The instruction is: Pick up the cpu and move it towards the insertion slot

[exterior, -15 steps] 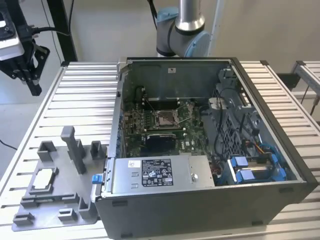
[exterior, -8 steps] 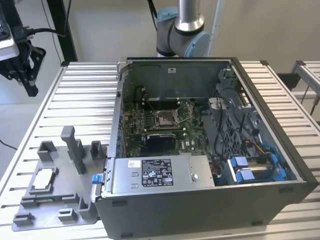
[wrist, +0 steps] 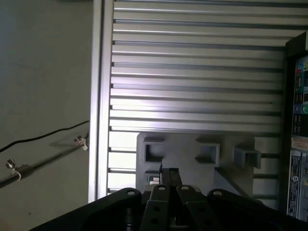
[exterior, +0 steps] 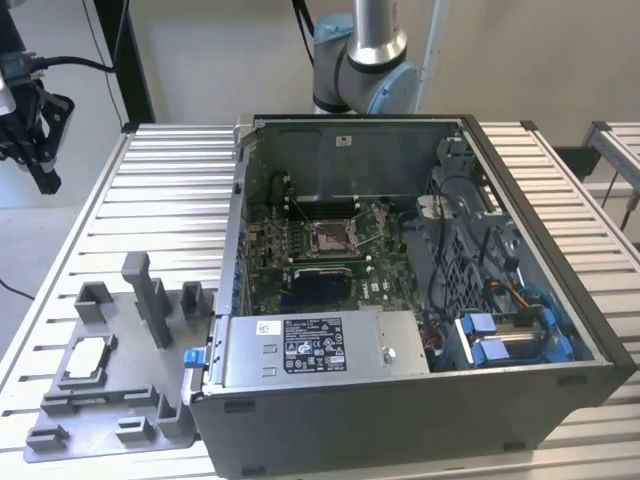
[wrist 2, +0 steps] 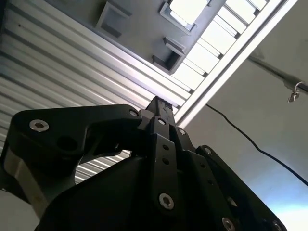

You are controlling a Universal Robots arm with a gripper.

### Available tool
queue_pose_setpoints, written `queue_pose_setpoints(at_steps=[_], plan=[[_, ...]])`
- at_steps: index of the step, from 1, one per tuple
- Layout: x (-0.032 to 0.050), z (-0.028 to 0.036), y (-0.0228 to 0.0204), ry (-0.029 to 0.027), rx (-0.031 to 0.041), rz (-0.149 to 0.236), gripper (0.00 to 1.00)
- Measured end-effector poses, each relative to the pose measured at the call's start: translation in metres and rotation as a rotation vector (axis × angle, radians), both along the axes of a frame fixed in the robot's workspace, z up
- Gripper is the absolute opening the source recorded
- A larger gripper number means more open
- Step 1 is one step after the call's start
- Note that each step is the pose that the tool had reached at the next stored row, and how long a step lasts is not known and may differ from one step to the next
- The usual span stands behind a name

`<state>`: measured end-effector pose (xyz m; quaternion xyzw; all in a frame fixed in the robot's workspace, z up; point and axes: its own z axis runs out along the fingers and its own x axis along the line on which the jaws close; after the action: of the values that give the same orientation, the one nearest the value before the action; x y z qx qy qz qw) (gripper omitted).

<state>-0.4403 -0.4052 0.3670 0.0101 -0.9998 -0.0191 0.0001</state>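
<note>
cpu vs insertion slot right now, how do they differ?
The cpu is a pale flat plate lying in the grey tray outside the computer case; the insertion slot is a metal-framed socket on the green board inside it. The cpu looks plain and light; the insertion slot has a darker centre. Both are square.

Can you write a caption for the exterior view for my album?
The cpu sits in its grey tray beside the open case, whose green board holds the slot.
</note>
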Motion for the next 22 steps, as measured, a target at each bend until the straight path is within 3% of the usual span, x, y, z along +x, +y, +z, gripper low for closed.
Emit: queue_pose_setpoints(at_steps=[9,22], plan=[[-0.0029,-0.0002,-0.0003,-0.0004,0.0,0.0,0.0],[-0.0028,-0.0018,-0.0105,-0.0002,-0.0001,0.0,0.0]])
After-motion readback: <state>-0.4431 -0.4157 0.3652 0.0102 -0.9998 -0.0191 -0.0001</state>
